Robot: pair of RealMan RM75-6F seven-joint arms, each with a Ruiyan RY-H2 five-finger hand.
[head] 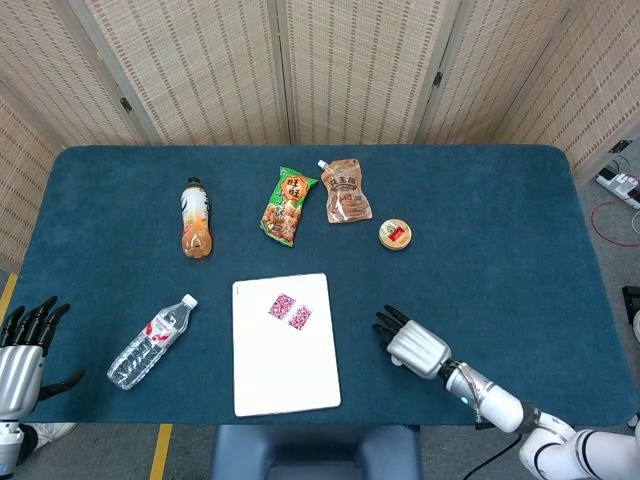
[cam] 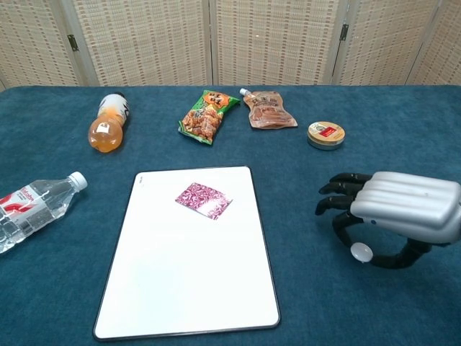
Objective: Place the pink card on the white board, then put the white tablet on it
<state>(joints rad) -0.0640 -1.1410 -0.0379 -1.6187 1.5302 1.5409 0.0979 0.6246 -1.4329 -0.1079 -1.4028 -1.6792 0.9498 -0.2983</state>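
Note:
The white board [head: 285,370] [cam: 180,288] lies flat near the table's front edge. The pink patterned card [head: 290,311] [cam: 204,199] rests on its upper part. My right hand [head: 417,346] [cam: 396,213] hovers low over the cloth to the right of the board, apart from it, fingers pointing at it. It pinches a small round white tablet [cam: 358,251] between the thumb and a finger. My left hand [head: 20,350] hangs at the far left, off the table's front corner, fingers spread and holding nothing.
An orange drink bottle [head: 195,218] and a water bottle [head: 150,342] lie left of the board. A green snack bag [head: 288,205], a brown pouch [head: 346,192] and a small round tin [head: 396,234] sit behind it.

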